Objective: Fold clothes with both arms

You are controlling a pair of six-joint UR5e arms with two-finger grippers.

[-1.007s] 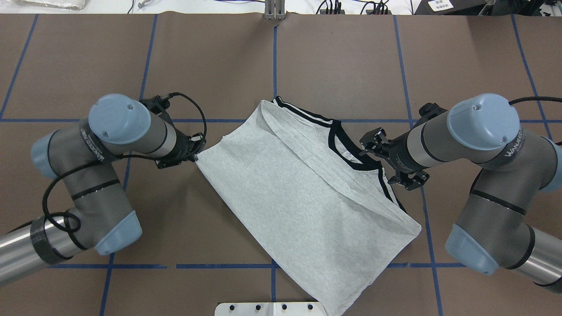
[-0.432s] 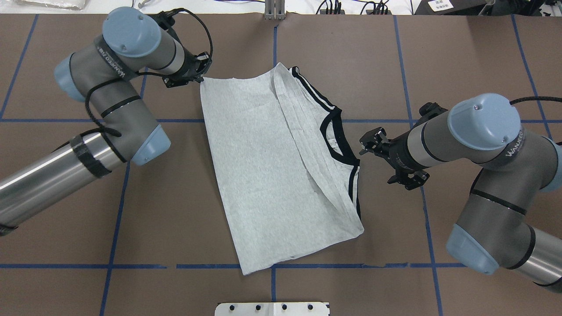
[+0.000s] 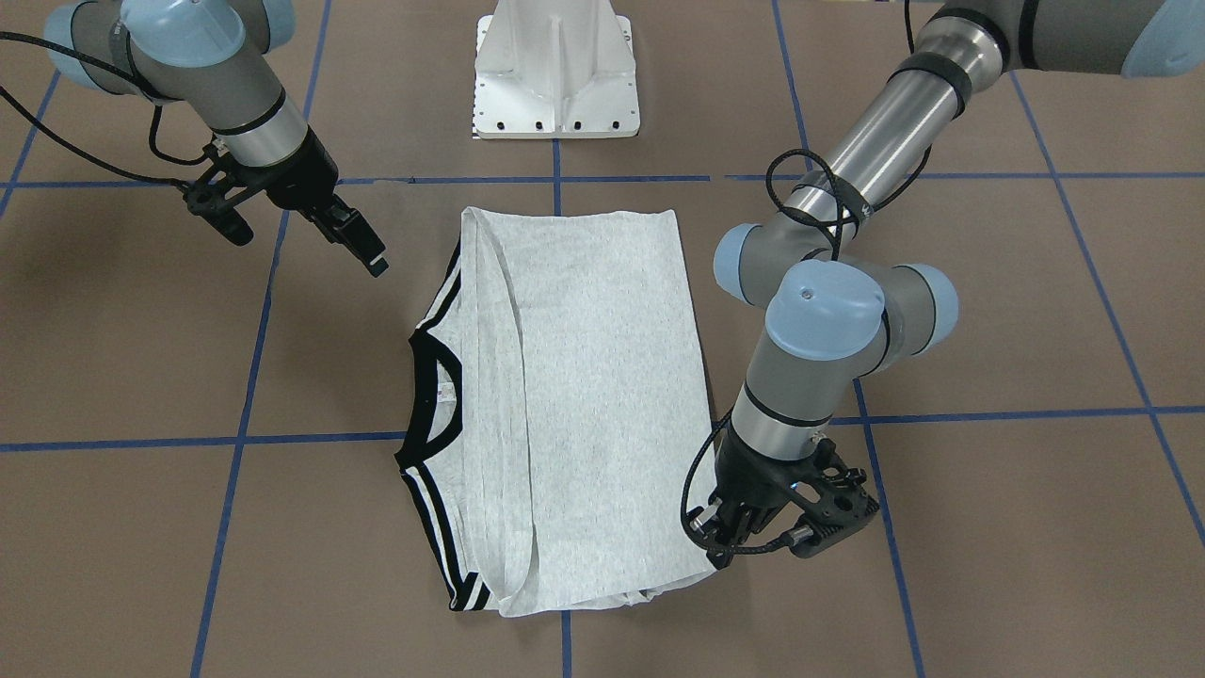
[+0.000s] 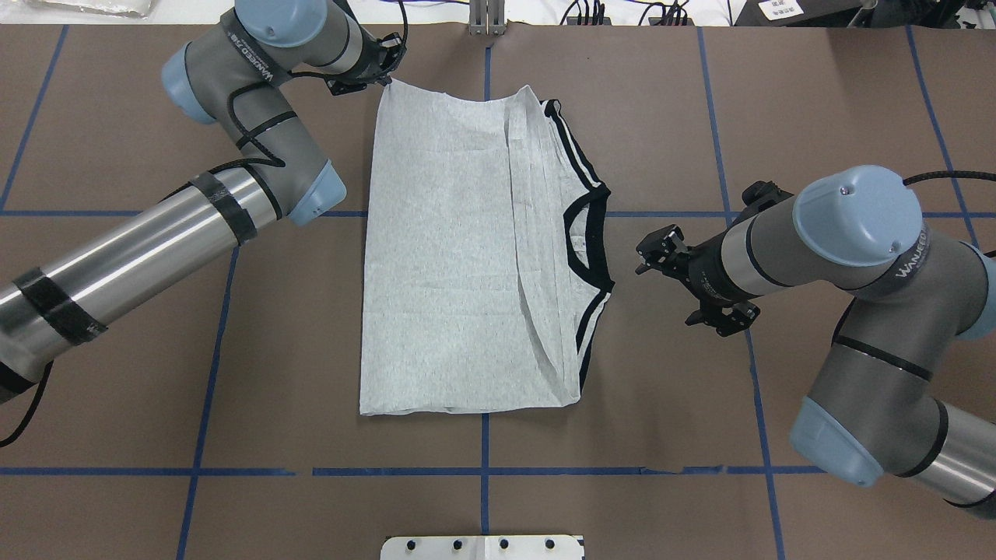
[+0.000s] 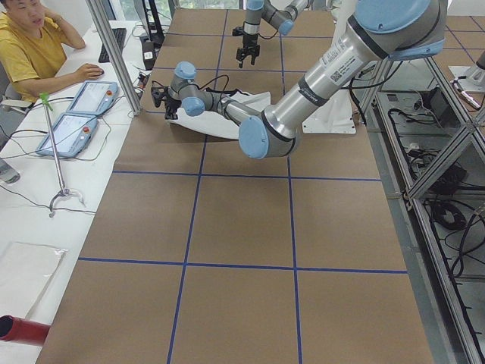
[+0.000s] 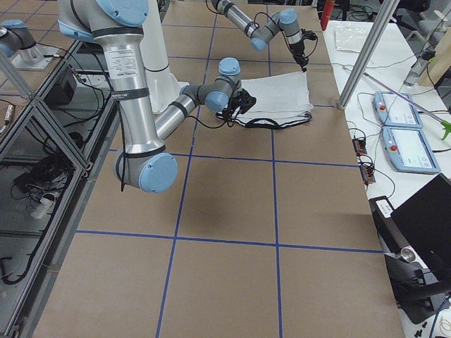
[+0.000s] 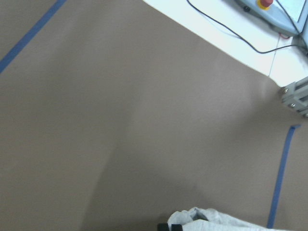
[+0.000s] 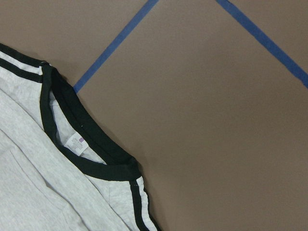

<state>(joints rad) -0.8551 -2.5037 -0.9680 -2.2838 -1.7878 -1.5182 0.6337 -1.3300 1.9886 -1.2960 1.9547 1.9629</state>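
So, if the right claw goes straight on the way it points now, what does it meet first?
Probably the T-shirt's black collar, which lies ahead of the open right claw; it might touch the table first, depth is unclear.

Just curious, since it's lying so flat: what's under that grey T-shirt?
The T-shirt lies on the brown table, whose blue tape lines run in beneath it. Its downward face and any folded-under layers are covered, so nothing more can be told.
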